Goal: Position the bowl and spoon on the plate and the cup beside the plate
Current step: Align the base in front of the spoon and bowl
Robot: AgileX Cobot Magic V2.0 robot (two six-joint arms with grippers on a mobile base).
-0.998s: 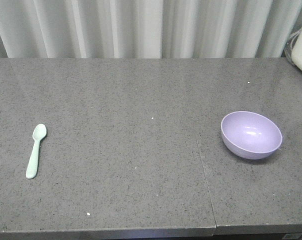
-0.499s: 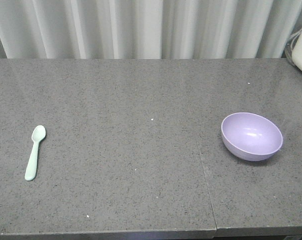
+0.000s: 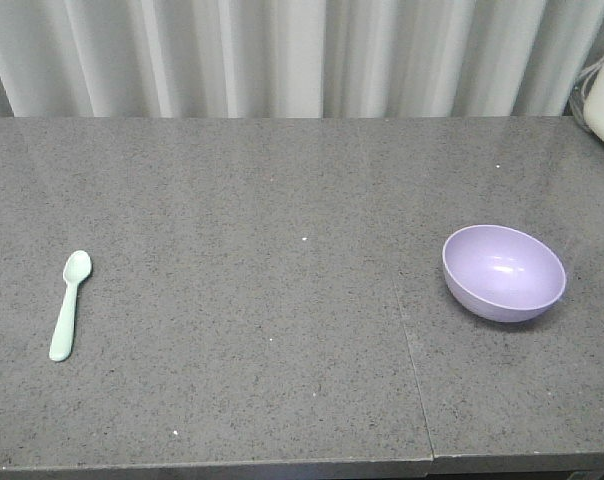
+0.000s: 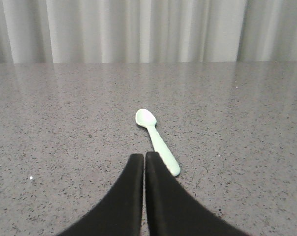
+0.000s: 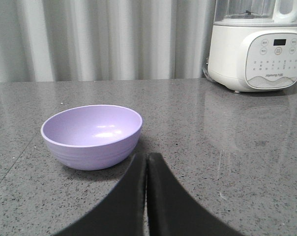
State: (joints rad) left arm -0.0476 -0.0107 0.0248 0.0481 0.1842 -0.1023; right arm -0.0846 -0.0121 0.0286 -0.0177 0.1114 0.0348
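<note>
Spoon (image 3: 70, 305) and bowl (image 3: 504, 272) in unchanged spots; left pincer (image 4: 144, 162) and right pincer (image 5: 147, 162) fully closed, empty.

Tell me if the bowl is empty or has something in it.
Empty. The bowl stands upright, and the right wrist and front views show its inside bare lavender, with only a light reflection.

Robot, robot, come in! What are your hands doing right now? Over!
Both shut, empty: left gripper near the spoon, right gripper near the bowl. No plate or cup in view. Nothing blocking either.
</note>
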